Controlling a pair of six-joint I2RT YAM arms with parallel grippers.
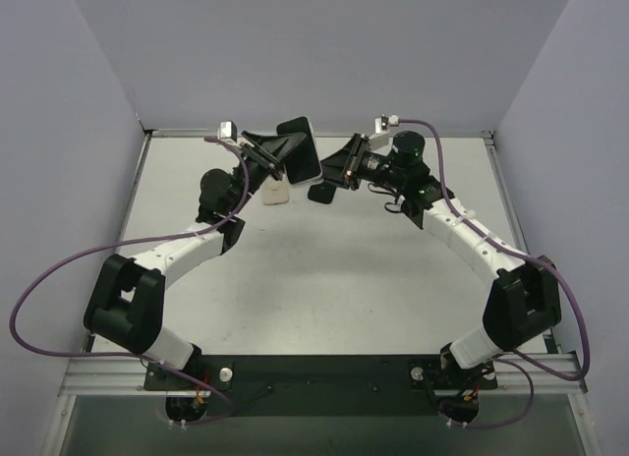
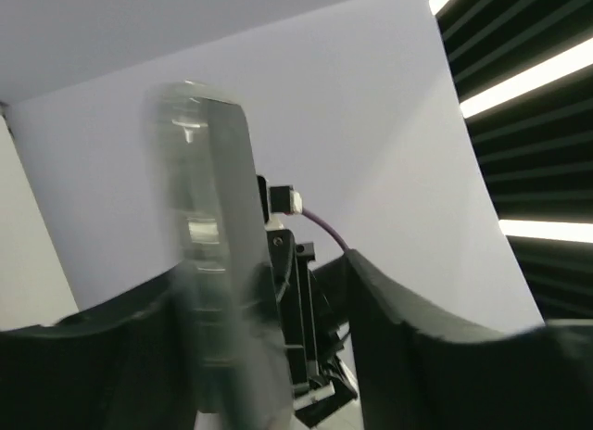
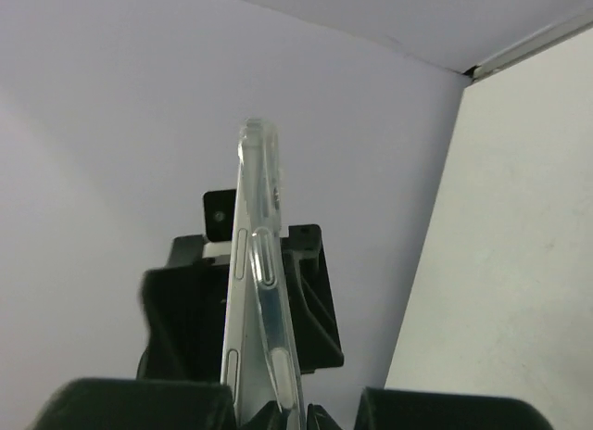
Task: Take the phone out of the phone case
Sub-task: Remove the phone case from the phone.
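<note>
The phone (image 1: 303, 146), in a clear case, is held up on edge above the far middle of the table, between my two grippers. In the right wrist view the silver phone edge (image 3: 239, 309) shows, with the clear case (image 3: 271, 300) bowing away from it on the right. My right gripper (image 3: 295, 413) is shut on the cased phone's lower end; it also shows in the top view (image 1: 329, 171). My left gripper (image 1: 278, 156) is open. In its wrist view, the blurred phone (image 2: 208, 263) lies against the left finger (image 2: 93, 365), with a gap to the right finger (image 2: 445, 356).
A small whitish object (image 1: 278, 193) lies on the table just below the left gripper. The grey back wall (image 1: 324, 53) and side walls close in the table (image 1: 324, 279). Purple cables (image 1: 59, 269) loop beside both arms.
</note>
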